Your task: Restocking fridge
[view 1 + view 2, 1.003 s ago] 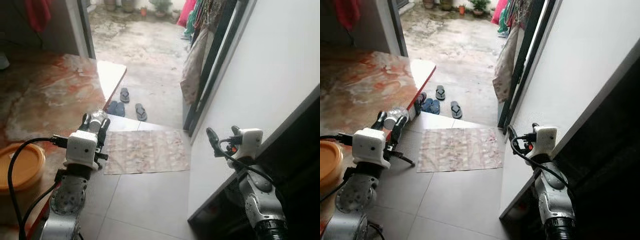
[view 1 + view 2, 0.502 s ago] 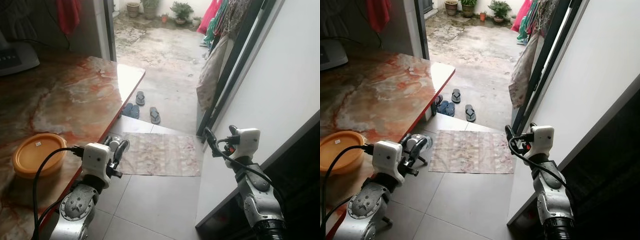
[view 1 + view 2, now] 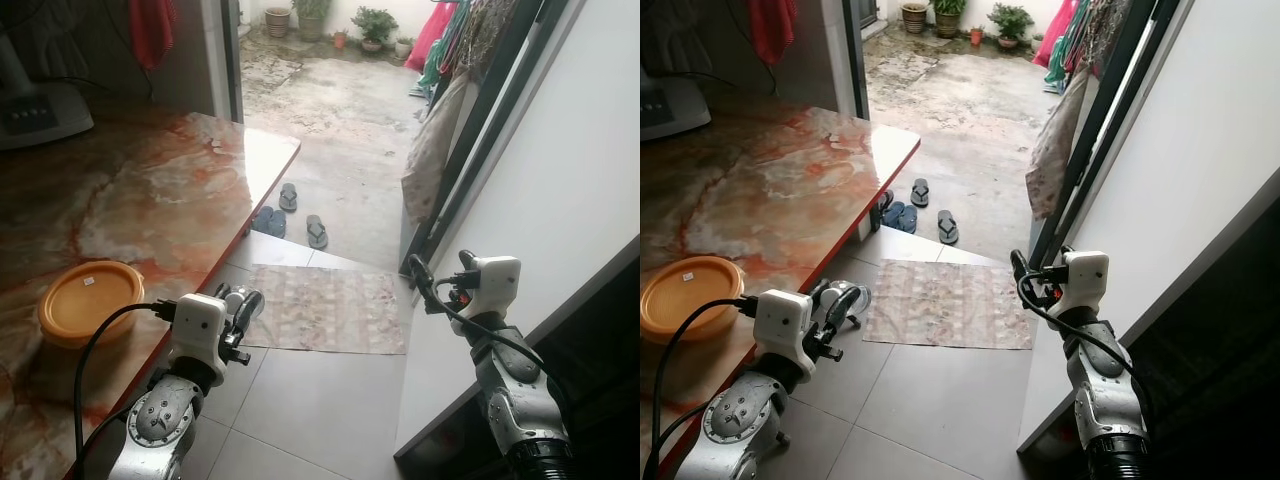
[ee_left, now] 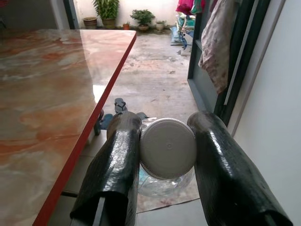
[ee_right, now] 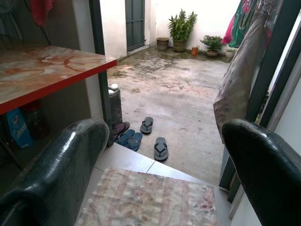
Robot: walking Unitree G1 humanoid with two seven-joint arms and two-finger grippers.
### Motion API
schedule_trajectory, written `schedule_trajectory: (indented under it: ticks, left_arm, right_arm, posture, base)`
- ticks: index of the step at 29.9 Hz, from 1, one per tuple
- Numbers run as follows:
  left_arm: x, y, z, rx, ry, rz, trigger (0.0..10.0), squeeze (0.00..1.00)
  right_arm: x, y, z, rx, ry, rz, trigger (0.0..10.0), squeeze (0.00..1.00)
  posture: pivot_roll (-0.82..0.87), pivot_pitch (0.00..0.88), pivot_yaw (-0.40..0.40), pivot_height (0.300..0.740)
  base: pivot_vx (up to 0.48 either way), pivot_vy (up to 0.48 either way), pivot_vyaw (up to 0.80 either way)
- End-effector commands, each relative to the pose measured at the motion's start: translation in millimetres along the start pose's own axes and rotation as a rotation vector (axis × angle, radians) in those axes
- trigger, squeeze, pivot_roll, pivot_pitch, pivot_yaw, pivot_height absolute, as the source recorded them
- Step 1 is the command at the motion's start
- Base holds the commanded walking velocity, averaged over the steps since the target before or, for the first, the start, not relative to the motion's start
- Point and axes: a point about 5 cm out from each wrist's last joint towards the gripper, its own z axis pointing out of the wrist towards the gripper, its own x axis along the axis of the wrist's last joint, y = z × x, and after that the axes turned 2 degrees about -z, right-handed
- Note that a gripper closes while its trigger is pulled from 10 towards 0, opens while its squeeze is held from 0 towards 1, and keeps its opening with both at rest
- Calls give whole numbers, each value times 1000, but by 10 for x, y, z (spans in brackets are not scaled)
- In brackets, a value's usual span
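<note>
Clear plastic bottle (image 4: 165, 160) pinched by left end effector (image 4: 164, 155); right end effector (image 5: 164, 155) wide, empty. Risk: bottle slipping onto floor tiles (image 3: 320, 400).

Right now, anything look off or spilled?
Nothing stands out. Left gripper holds a clear bottle by its white cap, no spill. Right gripper is open. The orange lidded container sits flat on the marble counter.
</note>
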Motion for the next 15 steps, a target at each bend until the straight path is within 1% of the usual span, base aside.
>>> schedule_trajectory:
  ticks: [1,15]
  left_arm:
    - [80,27,20,-15,24,20,10000,0]
    - [94,10,10,-1,34,16,10000,0]
  right_arm:
    - [13,50,-3,-17,4,-7,10000,0]
    - [13,45,-12,-16,7,-1,10000,0]
  posture:
    - [102,56,-84,740]
    - [96,57,-88,740]
  base:
    - [0,0,0]
    - [0,0,0]
